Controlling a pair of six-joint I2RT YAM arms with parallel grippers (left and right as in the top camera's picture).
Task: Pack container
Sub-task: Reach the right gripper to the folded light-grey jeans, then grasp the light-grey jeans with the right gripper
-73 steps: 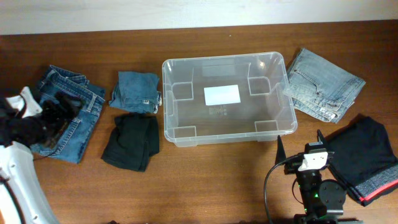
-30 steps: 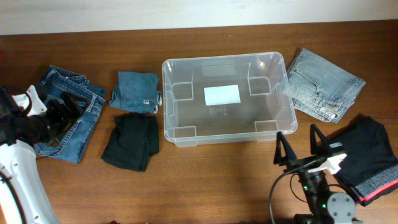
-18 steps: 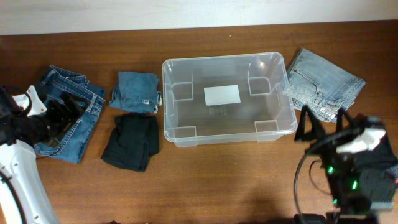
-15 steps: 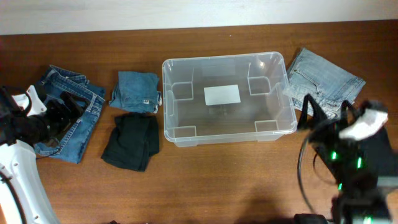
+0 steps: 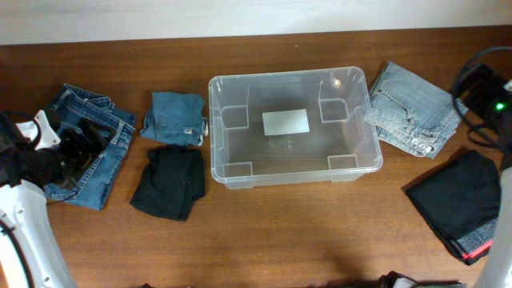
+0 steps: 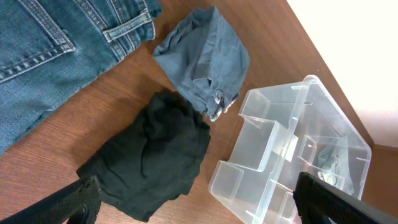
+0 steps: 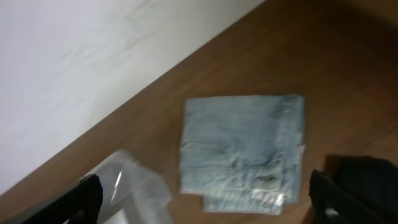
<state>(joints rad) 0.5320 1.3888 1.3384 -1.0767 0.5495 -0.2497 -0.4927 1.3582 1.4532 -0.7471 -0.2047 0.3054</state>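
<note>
The clear container (image 5: pixel 213 128) stands mid-table with nothing in it but a white label on its base. My left gripper (image 5: pixel 88 146) hovers open over the dark blue jeans (image 5: pixel 96 160) at the far left. In the left wrist view its fingers (image 6: pixel 81 199) stand wide apart with nothing between them, above a black garment (image 6: pixel 155 155) and the container's corner (image 6: pixel 273 155). My right gripper (image 5: pixel 480 84) is high at the right edge, open and holding nothing. The blurred right wrist view shows folded light blue jeans (image 7: pixel 242 149) below the right gripper (image 7: pixel 208 208).
A small folded blue garment (image 5: pixel 174 116) and a black garment (image 5: pixel 168 182) lie left of the container. Light blue jeans (image 5: pixel 416 108) lie to its right, with a black garment with a red stripe (image 5: pixel 460 204) nearer the front. A white wall borders the table's far edge.
My right arm has swung from the front of the table, near the black garment, up and back to the far right edge. The left arm and all clothes have stayed put.
</note>
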